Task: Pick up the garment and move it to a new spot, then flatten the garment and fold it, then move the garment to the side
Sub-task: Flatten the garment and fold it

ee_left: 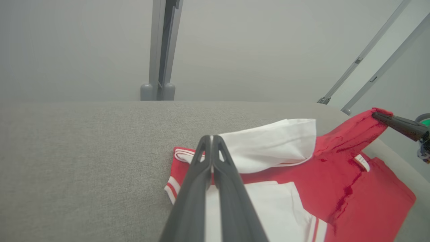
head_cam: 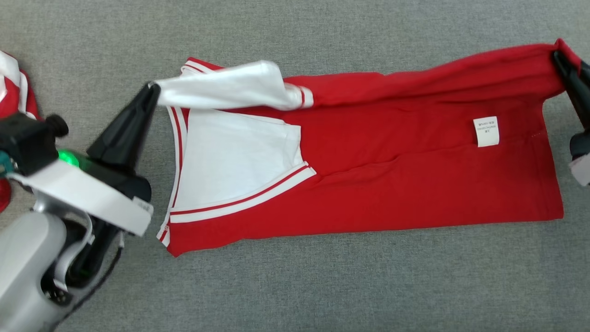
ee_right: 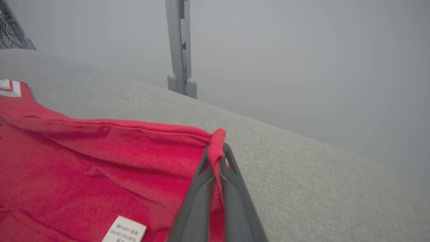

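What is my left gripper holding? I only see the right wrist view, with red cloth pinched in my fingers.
Observer: The left gripper is shut on the tip of a white flap, lifted above the garment.
Operator: Does the near edge lie flat?
Observer: Yes, it rests on the grey surface; only the far edge hangs raised, stretched to the right gripper.
Operator: Anything else nearby?
Observer: Another red and white cloth lies at the head view's left edge.

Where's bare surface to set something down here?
Bare: the grey surface along the near edge of the garment, and again beyond its far edge. Crowded at left: left tool, left arm, another red-white cloth. At right, the right tool pinches a garment corner.
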Controlling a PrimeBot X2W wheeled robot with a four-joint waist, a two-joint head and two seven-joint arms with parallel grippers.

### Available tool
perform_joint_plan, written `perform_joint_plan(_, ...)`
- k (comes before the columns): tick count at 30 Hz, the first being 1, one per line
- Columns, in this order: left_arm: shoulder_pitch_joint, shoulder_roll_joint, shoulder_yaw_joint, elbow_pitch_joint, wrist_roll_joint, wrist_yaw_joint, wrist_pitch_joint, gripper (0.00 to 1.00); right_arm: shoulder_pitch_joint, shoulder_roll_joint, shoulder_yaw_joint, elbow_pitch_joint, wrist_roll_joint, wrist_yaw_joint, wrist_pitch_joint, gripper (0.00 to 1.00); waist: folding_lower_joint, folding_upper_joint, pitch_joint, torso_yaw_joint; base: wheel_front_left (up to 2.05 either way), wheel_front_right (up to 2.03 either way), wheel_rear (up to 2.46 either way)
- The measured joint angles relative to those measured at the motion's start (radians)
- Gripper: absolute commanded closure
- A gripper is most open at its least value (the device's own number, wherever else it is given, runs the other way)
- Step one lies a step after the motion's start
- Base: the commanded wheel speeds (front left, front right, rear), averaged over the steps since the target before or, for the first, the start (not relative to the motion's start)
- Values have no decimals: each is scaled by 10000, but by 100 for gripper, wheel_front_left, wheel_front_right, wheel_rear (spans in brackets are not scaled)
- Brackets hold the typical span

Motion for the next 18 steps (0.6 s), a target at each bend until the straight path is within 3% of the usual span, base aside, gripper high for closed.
perform_joint_plan(6,1160,40,111,-988,-355,527,-408,100,1662,-50,-748,-667,-857,0,-4,100,0,0,-103,100,0,0,0)
perform_joint_plan(13,1996,-40,192,-1373,-849,782,-570,100,2561,10,-1147,-573,-1081,0,-6,100,-1,0,-181,65,0,0,0)
perform_joint_plan(15,2208,-50,174,-1430,-978,807,-579,100,2652,113,-1256,-416,-1212,0,-4,95,-1,0,-183,48,0,0,0)
perform_joint_plan(18,2477,-88,84,-1480,-1174,886,-485,100,2748,414,-1300,-286,-1208,0,-4,98,-1,0,-159,19,0,0,0)
